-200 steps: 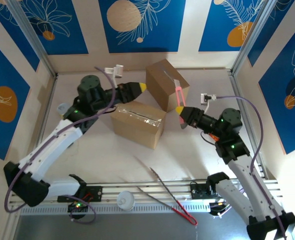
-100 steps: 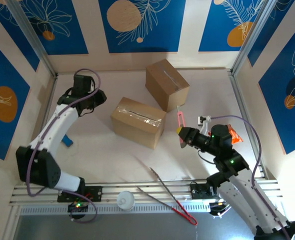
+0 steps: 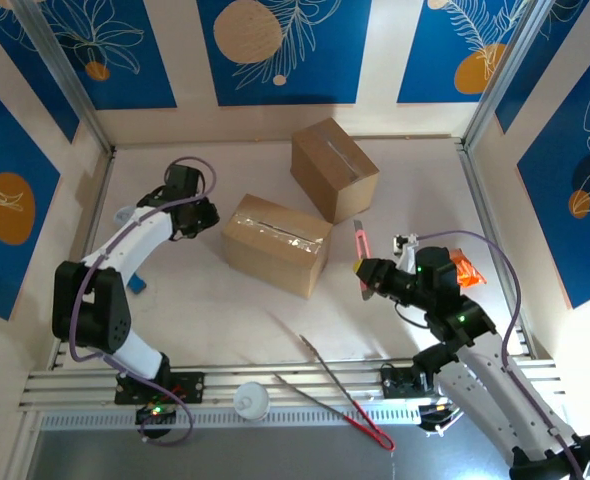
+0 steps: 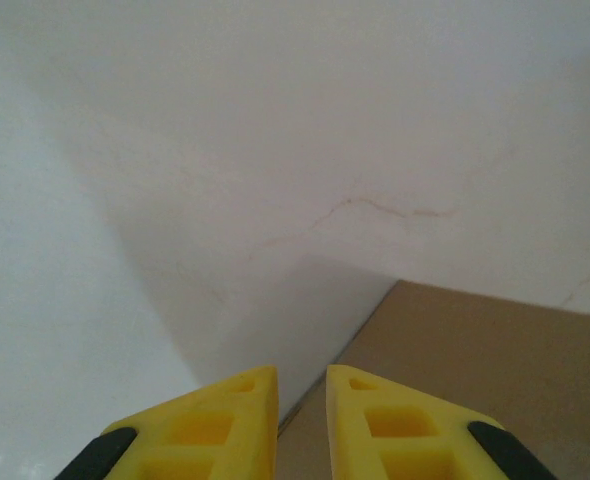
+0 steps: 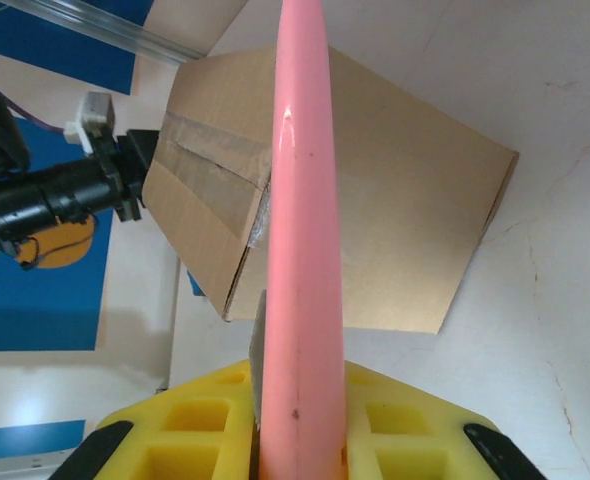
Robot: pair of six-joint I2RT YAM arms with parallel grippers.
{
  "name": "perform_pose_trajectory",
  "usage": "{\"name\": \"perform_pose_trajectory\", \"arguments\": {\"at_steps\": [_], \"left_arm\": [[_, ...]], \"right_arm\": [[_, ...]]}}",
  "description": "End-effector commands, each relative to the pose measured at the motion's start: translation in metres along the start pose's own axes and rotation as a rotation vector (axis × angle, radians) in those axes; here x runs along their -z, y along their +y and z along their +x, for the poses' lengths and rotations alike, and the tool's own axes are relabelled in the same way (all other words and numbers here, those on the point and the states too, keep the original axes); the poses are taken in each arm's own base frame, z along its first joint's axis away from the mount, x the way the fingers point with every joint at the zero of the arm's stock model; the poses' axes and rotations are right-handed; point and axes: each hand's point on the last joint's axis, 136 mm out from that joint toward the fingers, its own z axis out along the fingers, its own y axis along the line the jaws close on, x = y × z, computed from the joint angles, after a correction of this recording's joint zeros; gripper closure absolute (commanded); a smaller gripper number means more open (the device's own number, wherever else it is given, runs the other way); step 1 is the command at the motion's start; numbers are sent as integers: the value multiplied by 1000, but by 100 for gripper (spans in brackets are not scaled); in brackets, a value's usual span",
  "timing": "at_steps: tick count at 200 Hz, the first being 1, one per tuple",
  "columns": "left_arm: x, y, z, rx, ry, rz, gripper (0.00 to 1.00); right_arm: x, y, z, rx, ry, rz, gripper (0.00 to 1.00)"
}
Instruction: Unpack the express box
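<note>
Half the pink cutter [image 5: 303,250] claw-hidden [image 5: 300,430]

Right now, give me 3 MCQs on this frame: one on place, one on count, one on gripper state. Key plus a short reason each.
1. Where does the left gripper sit?
A. Beside the left end of the nearer cardboard box
B. On top of the far box
C. Over the tongs

2. How many cardboard boxes are on the table?
A. One
B. Two
C. Three

3. What is the right gripper doing?
A. Open, holding nothing
B. Shut on the tongs
C. Shut on the pink cutter

Key:
1 A: in the top view it is next to the left end of the nearer box.
2 B: the nearer box and the far box are the two there.
3 C: in the right wrist view the pink cutter runs up from between the yellow fingers; the tongs lie on the table.
</note>
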Motion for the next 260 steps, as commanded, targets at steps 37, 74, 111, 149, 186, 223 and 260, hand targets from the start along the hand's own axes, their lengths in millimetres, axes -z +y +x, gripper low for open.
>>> {"name": "perform_pose_trajectory", "arguments": {"at_steps": [37,74,111,149,186,223,260], "left_arm": [[-7,5,50,-44,119,-8,82],[4,9,59,-44,114,-13,82],[10,7,63,-35,119,11,81],[18,10,59,-40,98,-19,76],[56,31,28,-71,-33,-176,50],[105,6,-2,-100,-183,-78,24],[120,-75,5,-240,-198,364,0]], "right_arm": [[0,7,12,-27,104,-92,100],[7,10,21,-44,180,-117,100],[11,12,28,-61,234,-147,100],[12,7,31,-75,255,-134,100],[12,-2,38,-75,230,-89,100],[13,-14,41,-58,156,-25,100],[8,-21,42,-55,119,-3,100]]}}
